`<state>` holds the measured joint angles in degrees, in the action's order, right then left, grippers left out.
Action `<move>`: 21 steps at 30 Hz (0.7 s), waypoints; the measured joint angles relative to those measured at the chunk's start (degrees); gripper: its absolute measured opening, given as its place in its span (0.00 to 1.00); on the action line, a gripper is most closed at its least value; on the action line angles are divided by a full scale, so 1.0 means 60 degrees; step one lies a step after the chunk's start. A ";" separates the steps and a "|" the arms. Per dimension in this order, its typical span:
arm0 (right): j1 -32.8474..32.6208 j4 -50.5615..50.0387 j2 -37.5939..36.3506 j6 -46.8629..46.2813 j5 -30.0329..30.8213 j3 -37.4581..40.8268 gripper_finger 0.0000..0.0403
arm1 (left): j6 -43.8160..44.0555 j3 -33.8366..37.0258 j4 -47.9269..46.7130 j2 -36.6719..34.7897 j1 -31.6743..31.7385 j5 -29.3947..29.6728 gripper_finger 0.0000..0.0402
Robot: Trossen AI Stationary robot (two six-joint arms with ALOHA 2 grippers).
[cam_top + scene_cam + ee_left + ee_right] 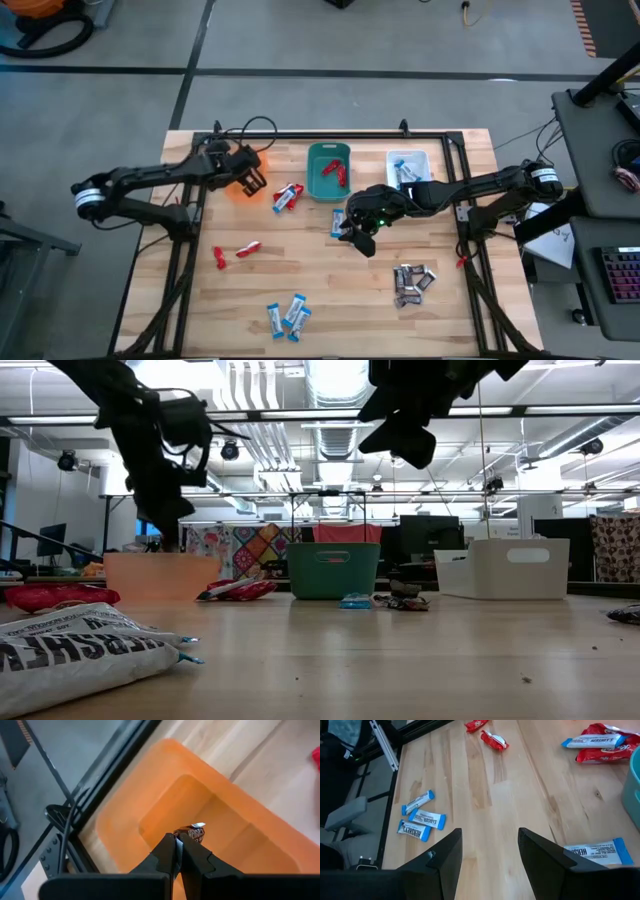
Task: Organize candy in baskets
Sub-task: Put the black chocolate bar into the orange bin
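Sorting candy on the wood surface (pixel 330 290)
Left hand (pixel 178 840) pinched shut over orange basket (pixel 150 800); right hand (pixel 490 845) part open, empty, beside blue "HERSHEY'S" bar (pixel 592 852).

1. Grey floor (pixel 300 40) surrounds the wooden table (pixel 330 290)
2. Black desk (pixel 600 150) stands right of the table
3. Ceiling ducts (pixel 330 380) and strip lights hang above the table
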<state>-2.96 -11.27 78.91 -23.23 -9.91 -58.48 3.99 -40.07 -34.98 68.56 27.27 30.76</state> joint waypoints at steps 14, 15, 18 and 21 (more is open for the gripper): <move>-0.0022 -0.1009 -0.0011 -0.0728 0.0160 -0.0004 0.45 | 0.0130 0.0000 0.0005 0.0493 -0.0007 0.0004 0.11; -0.0022 -0.1083 -0.0011 -0.0794 0.0158 -0.0004 0.45 | 0.0144 0.0000 0.0004 0.0459 -0.0007 0.0004 0.13; -0.0022 -0.1278 -0.0015 -0.0899 0.0160 -0.0011 0.45 | 0.0182 0.0000 -0.0004 0.0353 -0.0007 0.0007 0.19; -0.0026 -0.1687 -0.0022 -0.1122 0.0156 -0.0015 0.45 | 0.0258 -0.0092 -0.0077 0.0218 -0.0022 -0.0017 0.23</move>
<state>-3.11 -21.40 78.78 -29.97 -8.97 -58.57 5.54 -40.62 -35.44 69.87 27.13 30.66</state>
